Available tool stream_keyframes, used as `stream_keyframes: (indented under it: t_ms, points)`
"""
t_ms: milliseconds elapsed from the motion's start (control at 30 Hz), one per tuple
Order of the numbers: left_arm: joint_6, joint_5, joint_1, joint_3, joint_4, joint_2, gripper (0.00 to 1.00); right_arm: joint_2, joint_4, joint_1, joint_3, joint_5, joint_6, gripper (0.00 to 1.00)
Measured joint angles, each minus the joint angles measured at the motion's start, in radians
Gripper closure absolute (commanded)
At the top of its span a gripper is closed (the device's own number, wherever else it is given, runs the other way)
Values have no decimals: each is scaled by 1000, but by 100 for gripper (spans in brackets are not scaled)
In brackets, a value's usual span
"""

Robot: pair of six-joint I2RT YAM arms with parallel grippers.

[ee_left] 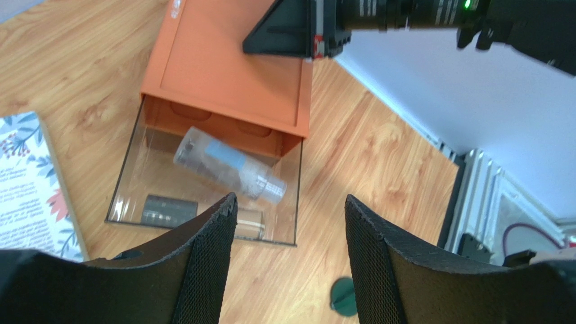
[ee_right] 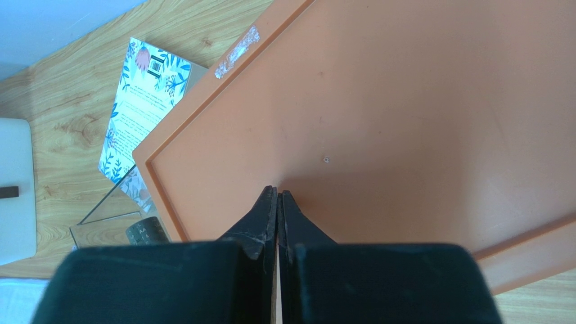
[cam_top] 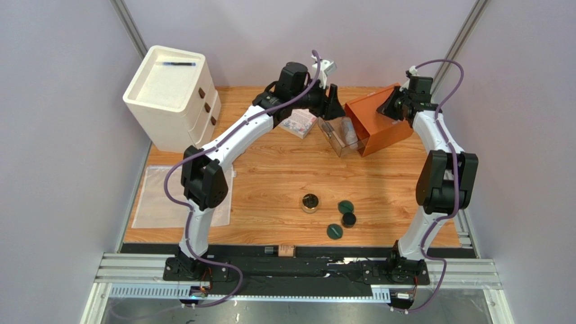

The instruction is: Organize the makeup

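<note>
Roughly by size: wooden table [cam_top: 270, 169]; white drawer cabinet [cam_top: 169, 94] at the far left corner; orange box [cam_top: 378, 125] near the far right corner, clear drawer [cam_top: 341, 138] pulled out of it toward the middle. Right gripper [ee_right: 278, 202] pinched together, tips at the box's top panel. Left gripper [ee_left: 289, 202] hanging over the drawer, fingers apart, nothing between them. Flowered booklet [cam_top: 299, 123] just beside the drawer, on its left. Inside the drawer, two tubes [ee_left: 226, 165] lying flat, one slanted, one along the front wall. Toward the near edge, right of centre: gold-rimmed compact [cam_top: 310, 202], two green discs [cam_top: 346, 206], small black jar [cam_top: 349, 219] between the discs.
</note>
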Motion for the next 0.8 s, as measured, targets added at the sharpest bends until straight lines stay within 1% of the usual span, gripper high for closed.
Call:
stream_keyframes:
  t_ms: [133,200,267,367,400,500,600,667,800]
  points:
    - [69,-27,-16,-43,-62,-33,39,0,0,0,0,0,0,100]
    - [93,-43,-23,-101,-77,-61,39,0,0,0,0,0,0,100]
    - [121,-63,-27,-200,-92,-114,36,0,0,0,0,0,0,100]
    - [196,-104,-40,-393,-129,-229,33,-1,3,0,-3,1,0,100]
    - [242,-134,-46,-474,-142,-281,33,-2,6,0,-6,1,0,100]
    - [357,-192,-80,-642,-215,-423,32,-4,13,0,-11,1,0,100]
    - [418,-211,-135,-770,-270,-546,31,-4,15,0,-13,1,0,100]
    - [430,-216,-180,-843,-306,-613,31,-5,20,0,-17,1,0,100]
    - [427,-219,-256,-916,-355,-644,31,-5,20,0,-18,1,0,100]
